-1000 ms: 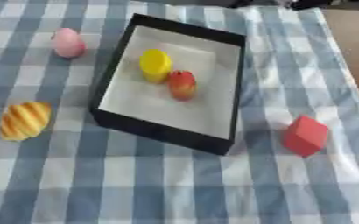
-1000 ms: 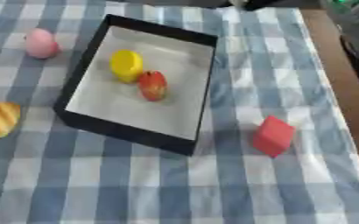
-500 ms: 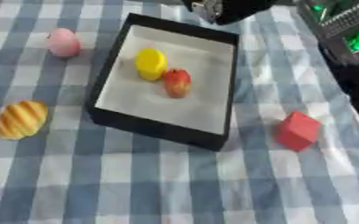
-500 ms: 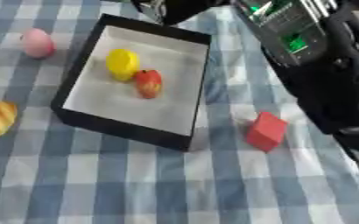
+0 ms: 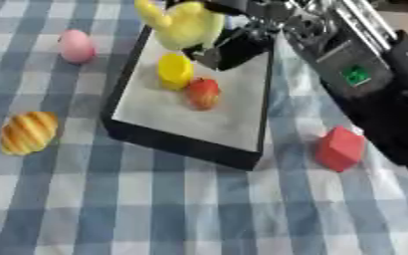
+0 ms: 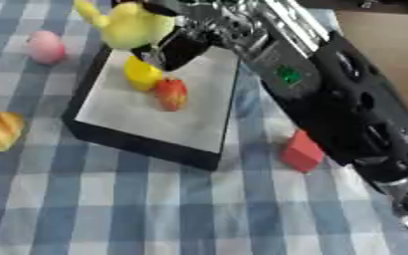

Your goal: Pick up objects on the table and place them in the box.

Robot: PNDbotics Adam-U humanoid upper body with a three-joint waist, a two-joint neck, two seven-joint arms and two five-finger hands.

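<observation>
The right hand (image 5: 234,47) reaches in from the upper right over the far end of the black box (image 5: 186,142), its fingers curled round a yellow-green pear-shaped fruit (image 5: 183,24) that hangs above the box's far rim. Inside the box, on its pale floor, lie a yellow flat-topped cylinder (image 5: 174,70) and a red apple (image 5: 203,93) just beside each other. On the blue checked cloth (image 5: 155,204), a pink egg-shaped thing (image 5: 76,46) and a striped bread roll (image 5: 27,132) sit left of the box, and a red block (image 5: 339,148) sits to its right, beside the black arm (image 5: 373,84).
</observation>
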